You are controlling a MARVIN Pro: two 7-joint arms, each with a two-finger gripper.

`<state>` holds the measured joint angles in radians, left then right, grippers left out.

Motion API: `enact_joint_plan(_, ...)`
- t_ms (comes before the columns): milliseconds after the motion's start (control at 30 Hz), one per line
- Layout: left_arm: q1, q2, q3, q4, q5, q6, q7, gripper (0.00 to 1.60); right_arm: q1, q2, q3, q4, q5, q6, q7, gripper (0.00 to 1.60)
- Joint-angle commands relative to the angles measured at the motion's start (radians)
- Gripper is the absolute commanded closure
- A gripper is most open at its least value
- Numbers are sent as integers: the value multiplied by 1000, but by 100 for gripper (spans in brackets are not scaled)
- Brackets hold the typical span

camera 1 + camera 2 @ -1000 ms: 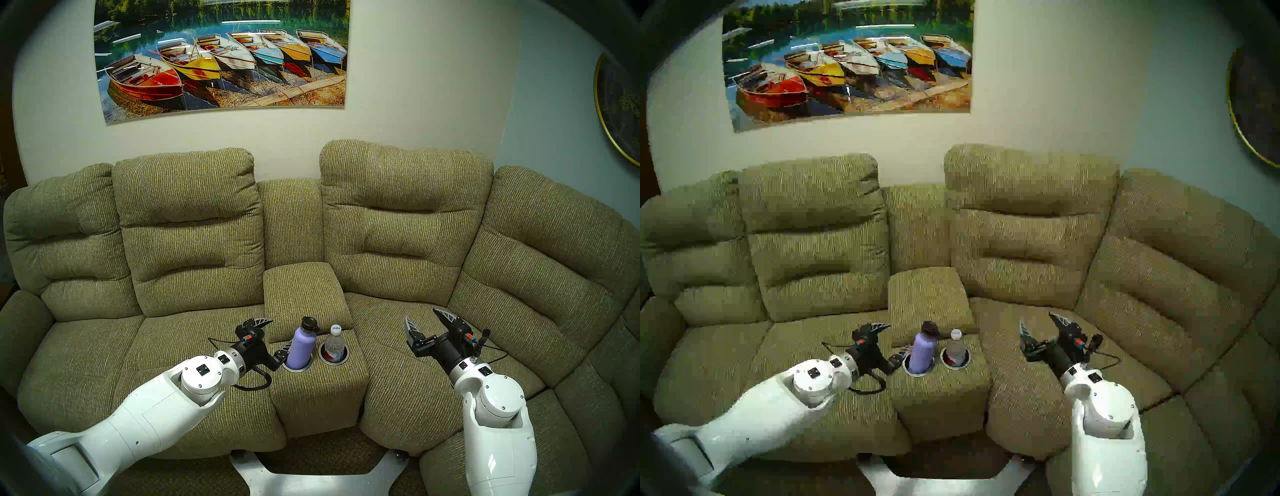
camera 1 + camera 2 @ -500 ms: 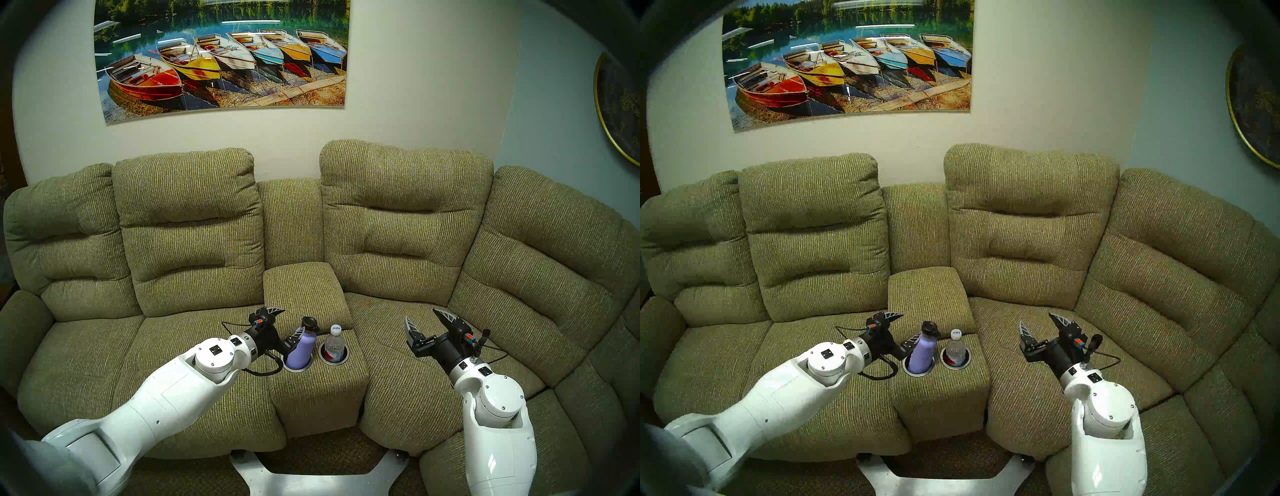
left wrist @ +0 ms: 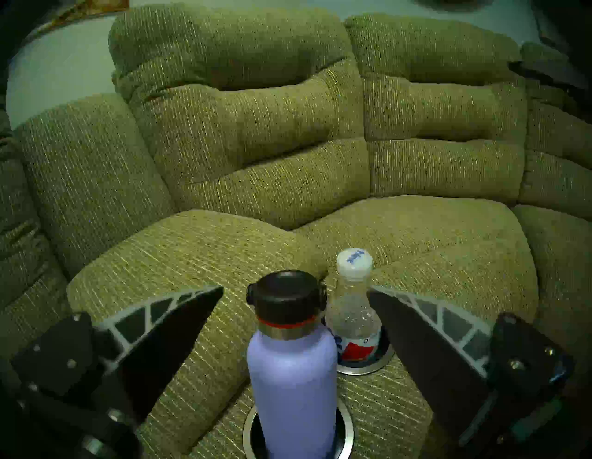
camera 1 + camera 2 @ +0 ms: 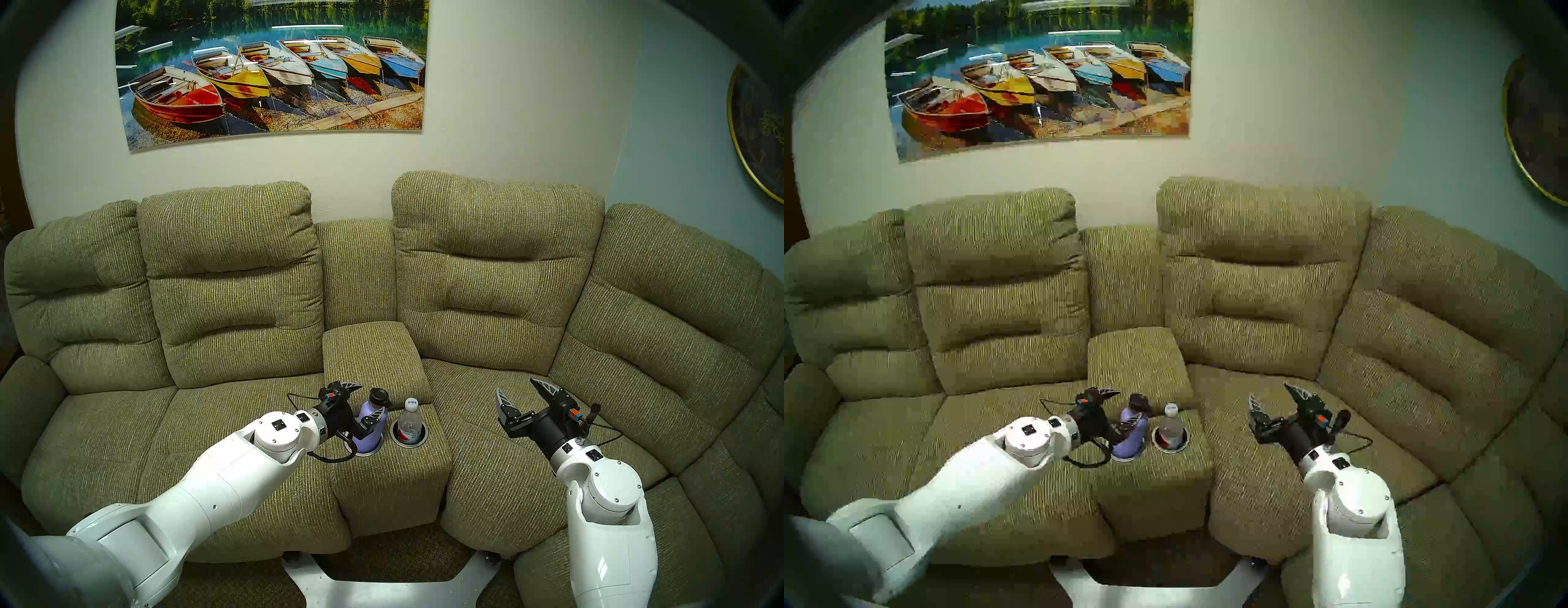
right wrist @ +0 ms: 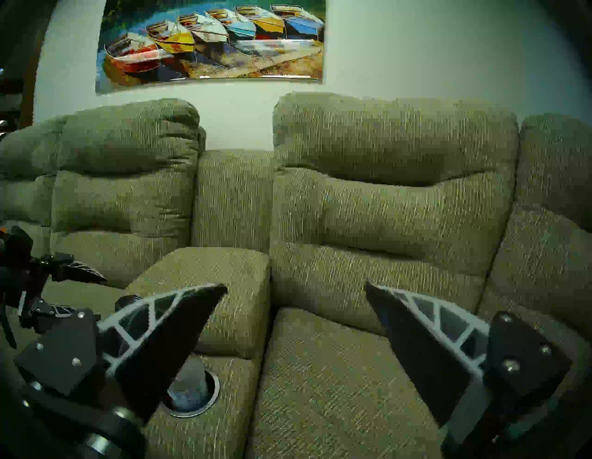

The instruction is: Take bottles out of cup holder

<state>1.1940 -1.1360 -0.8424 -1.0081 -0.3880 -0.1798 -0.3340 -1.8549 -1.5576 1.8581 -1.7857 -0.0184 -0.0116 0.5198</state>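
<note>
The lavender flask [image 4: 373, 426] with a black cap stands upright in the left recess of the cup holder [image 4: 368, 453]. The clear bottle [image 4: 410, 421] with a white cap stands in the right recess. My left gripper [image 4: 372, 397] is open, its fingers on either side of the flask's upper part. In the left wrist view the flask [image 3: 293, 378] sits between the open fingers [image 3: 179, 323] with gaps on both sides, and the clear bottle [image 3: 352, 315] is just behind it. My right gripper [image 4: 516, 384] is open and empty above the right seat.
The cup holder is set in the front of the olive-green console [image 4: 390, 479] between two sofa seats. A raised padded armrest [image 4: 373, 356] lies right behind the bottles. Seat cushions [image 4: 500, 458] lie on both sides. A boat picture [image 4: 271, 72] hangs on the wall.
My left arm has moved right and forward, bringing the open gripper from beside the console to around the flask. The right arm and both bottles have not moved.
</note>
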Motion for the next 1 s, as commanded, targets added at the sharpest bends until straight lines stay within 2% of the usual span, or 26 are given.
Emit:
enact_joint_plan(0, -71, -54, -3, 61, 15, -35, 4, 0, 3, 1, 1, -19, 0, -2, 0, 0)
enact_joint_plan(600, -187, -167, -4, 310, 40, -62, -16, 0, 4, 1, 1, -18, 0, -2, 0, 0)
enact_joint_plan(967, -233, -219, -2, 422, 40, -88, -43, 0, 4, 1, 1, -18, 0, -2, 0, 0)
